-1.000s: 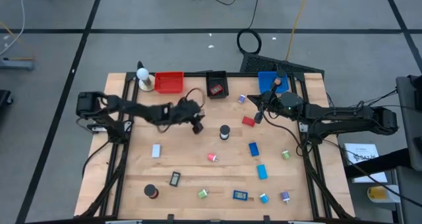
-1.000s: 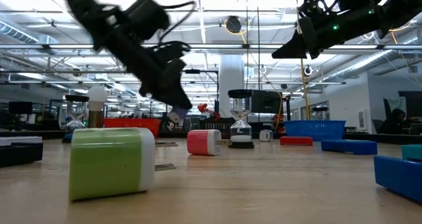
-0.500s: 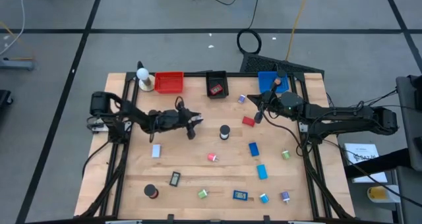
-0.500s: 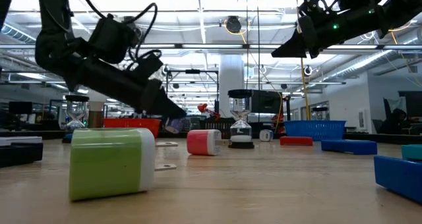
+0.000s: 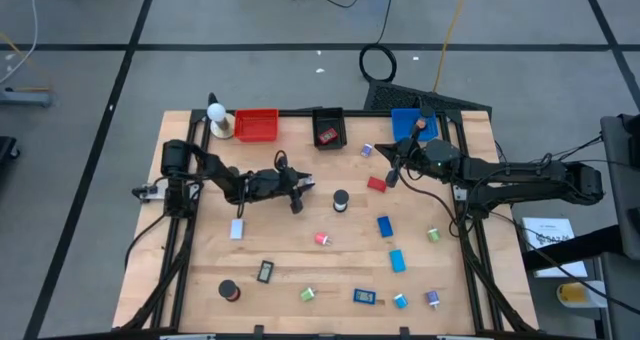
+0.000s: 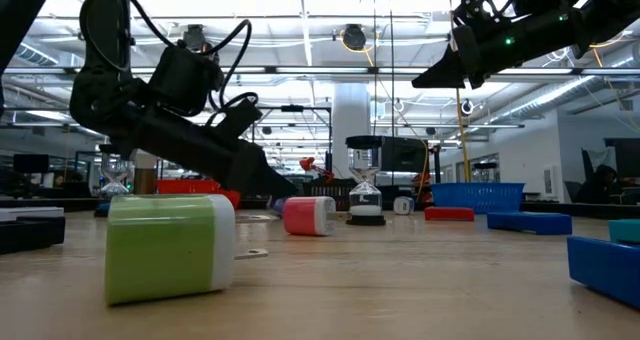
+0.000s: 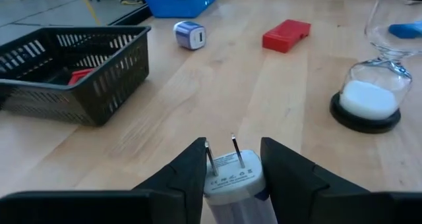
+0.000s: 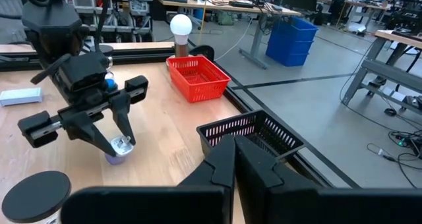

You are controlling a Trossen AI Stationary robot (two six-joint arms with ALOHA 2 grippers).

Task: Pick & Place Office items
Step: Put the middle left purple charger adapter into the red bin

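L gripper (image 5: 296,202) sits low over the light wood plank surface (image 5: 290,260), approx mid-left, just in front of the black mesh bin (image 5: 327,126). Its fingers (image 7: 184,178) are clamped on a small pale lavender plug-style adapter w/ two metal prongs (image 7: 227,178); prongs point away from the wrist. There's tiny print on the adapter's prong face, not legible. R wrist view shows the adapter's base at or just above the wood – can't tell if touching.

R gripper (image 5: 391,175) hovers high nr the back right, beside the flat red block (image 5: 376,184), fingers together, nothing in them.

Other items lie scattered: black-based sand timer (image 5: 340,201), pink adapter (image 5: 322,238), blue blocks (image 5: 385,225), green adapter (image 6: 170,246) close to the low cam, black-framed rectangle (image 5: 265,271). No readable brand on any.

Along the back edge: red mesh bin (image 5: 256,125), blue bin (image 5: 408,123), white ball on tan base (image 5: 217,117). Black bin holds a red piece (image 7: 80,75).

Room: grey floor tiles w/ dark lines, cables, open workshop w/ ceiling strip lights, more desks behind.
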